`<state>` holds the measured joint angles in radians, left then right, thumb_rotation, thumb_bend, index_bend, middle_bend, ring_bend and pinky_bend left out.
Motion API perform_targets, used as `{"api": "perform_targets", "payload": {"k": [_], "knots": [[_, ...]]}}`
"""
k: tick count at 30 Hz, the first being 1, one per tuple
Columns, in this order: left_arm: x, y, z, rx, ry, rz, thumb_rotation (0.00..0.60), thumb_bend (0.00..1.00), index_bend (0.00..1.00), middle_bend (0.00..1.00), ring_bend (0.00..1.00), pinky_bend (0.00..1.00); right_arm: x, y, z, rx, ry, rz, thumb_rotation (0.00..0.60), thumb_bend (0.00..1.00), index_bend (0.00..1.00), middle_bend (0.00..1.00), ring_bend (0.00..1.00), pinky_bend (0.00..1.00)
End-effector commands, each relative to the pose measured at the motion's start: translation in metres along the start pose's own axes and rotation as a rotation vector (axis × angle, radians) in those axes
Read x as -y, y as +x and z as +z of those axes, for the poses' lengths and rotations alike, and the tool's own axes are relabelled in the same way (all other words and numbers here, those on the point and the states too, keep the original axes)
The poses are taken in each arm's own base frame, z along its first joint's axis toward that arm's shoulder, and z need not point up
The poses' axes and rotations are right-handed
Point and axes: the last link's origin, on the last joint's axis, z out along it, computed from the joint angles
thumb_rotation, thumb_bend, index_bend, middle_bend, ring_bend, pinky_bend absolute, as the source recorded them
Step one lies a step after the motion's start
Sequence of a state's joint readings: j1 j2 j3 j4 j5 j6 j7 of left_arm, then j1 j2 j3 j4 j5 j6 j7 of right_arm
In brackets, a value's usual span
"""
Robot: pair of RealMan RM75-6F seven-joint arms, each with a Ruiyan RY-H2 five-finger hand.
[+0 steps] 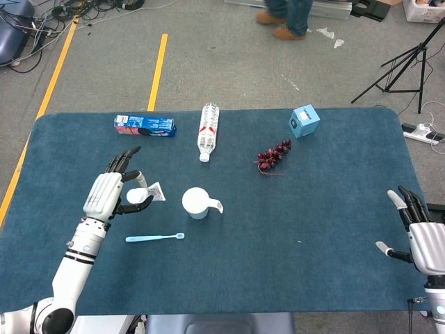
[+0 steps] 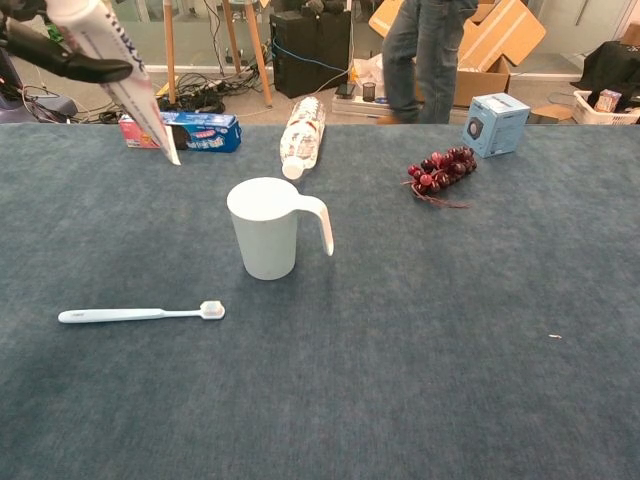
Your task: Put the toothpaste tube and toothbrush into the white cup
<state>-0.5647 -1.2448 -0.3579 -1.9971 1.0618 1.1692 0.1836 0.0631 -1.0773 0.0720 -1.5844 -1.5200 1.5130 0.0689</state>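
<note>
Toothpaste tube (image 1: 144, 195), seen from the head camera, is held off the worktop (image 1: 334, 229) by the left hand (image 1: 111, 193), fingers pinching near its white cap, just left of the white cup (image 1: 196, 202). It is not yet over the cup's mouth, and the cup looks empty. One toothbrush (image 1: 154, 238) lies flat towards the near edge, below and left of the cup, untouched. The right hand (image 1: 422, 236) rests by the right edge with fingers spread, holding nothing. So neither item is in yet: the tube appears about to go in, and the brush is still to be picked up.

From the chest camera, the tube (image 2: 120, 70) hangs cap-up, flat end pointing down, high at the far left; only some fingers (image 2: 60, 58) of the left hand show. The single cup (image 2: 265, 228), handle to the right, stands mid-worktop, the toothbrush (image 2: 140, 314) before it. One cookie box (image 2: 195, 130), one bottle (image 2: 302, 135), one grape bunch (image 2: 440, 168) and one blue box (image 2: 497, 123) line the far edge.
</note>
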Motion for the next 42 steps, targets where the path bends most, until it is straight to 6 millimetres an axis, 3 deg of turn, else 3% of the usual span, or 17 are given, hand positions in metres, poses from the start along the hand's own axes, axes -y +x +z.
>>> {"api": "perform_targets", "payload": {"k": [1,8,19,31,42], "knots": [[-0.018,-0.004,0.006,0.044,-0.031,-0.016,0.6,0.41,0.84,0.07,0.0,0.0,0.0,0.001,0.0,-0.001,0.001,0.001,0.6,0.0,0.07,0.04,0.03,0.42],[-0.033,-0.021,0.024,0.112,-0.034,-0.03,0.6,0.41,0.84,0.07,0.0,0.0,-0.001,0.004,-0.002,-0.011,0.002,0.01,0.6,0.0,0.07,0.04,0.03,0.42],[-0.033,-0.047,0.049,0.162,0.012,-0.016,0.6,0.41,0.84,0.07,0.0,0.0,-0.005,0.009,-0.003,-0.021,0.0,0.029,0.6,0.0,0.07,0.04,0.03,0.42],[-0.037,-0.059,0.054,0.192,0.022,0.0,0.6,0.41,0.84,0.07,0.0,0.0,-0.005,0.011,-0.005,-0.025,0.004,0.037,0.6,0.0,0.07,0.04,0.03,0.42],[-0.028,-0.074,0.06,0.222,0.052,0.005,0.6,0.41,0.84,0.07,0.0,0.0,-0.006,0.012,-0.005,-0.026,0.003,0.04,0.6,0.0,0.07,0.04,0.03,0.42]]}}
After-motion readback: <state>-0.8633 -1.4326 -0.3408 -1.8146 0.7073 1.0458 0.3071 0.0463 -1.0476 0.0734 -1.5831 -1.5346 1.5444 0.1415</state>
